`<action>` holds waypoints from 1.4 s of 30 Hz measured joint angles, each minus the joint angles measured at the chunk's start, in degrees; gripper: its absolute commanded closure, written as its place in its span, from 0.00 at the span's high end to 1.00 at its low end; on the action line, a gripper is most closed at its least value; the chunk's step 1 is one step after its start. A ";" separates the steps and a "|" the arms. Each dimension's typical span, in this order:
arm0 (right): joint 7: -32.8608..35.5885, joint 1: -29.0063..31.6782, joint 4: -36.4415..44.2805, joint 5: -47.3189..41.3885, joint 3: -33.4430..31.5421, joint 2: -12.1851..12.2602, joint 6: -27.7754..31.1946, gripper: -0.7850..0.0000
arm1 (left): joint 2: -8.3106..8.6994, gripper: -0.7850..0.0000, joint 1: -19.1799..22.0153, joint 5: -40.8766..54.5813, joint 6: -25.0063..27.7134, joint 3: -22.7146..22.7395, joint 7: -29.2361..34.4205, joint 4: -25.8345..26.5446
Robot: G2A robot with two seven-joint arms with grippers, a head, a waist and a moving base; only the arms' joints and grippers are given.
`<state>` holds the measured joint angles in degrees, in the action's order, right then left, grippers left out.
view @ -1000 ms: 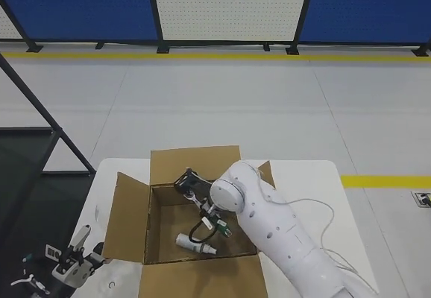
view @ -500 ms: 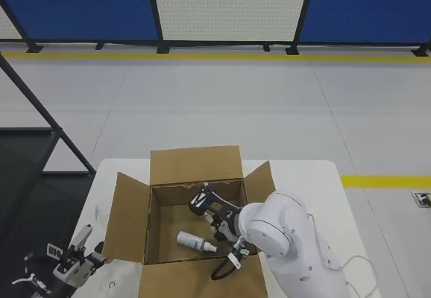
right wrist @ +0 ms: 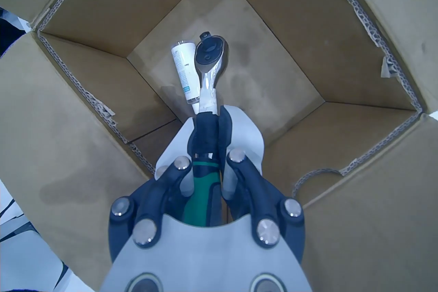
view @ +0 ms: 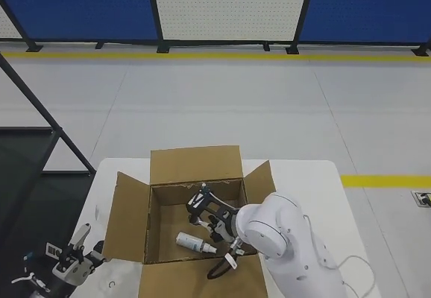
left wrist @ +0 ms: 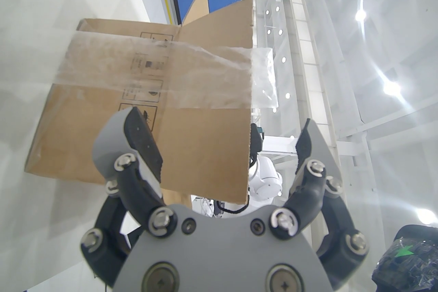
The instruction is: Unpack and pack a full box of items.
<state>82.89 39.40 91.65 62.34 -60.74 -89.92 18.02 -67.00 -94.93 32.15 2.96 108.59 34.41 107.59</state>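
— Where do we have the wrench?

— Our right pincer (right wrist: 210, 122) is clamped on the wrench (right wrist: 208, 60) at its black-and-green handle. The steel head points down into the box (right wrist: 102, 16), over the white bottle (right wrist: 184, 71) lying on the box floor. We cannot tell whether the two touch.

— How will it handle?

— We judge it heavy and stiff, with most of the weight in the head. The rubbery handle grips well, where the polished shank would slip. Held this far from the head, it may twist between the pads.

— And the bottle?

— Probably light, smooth and apt to roll. We would take it across the middle of its body.

— Our other arm?

— Our left pincer (left wrist: 222, 132) is spread wide and holds nothing. It sits outside the box, near its taped wall.
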 measured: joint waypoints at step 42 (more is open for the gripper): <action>-17.28 17.23 21.88 -10.62 -14.30 5.09 -3.33 0.00 | 0.55 1.00 1.44 -0.94 -0.80 -0.60 0.47 -1.13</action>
<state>65.61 56.64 113.53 51.72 -75.04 -84.83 14.69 -66.45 -93.49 31.20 2.16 108.00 34.87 106.45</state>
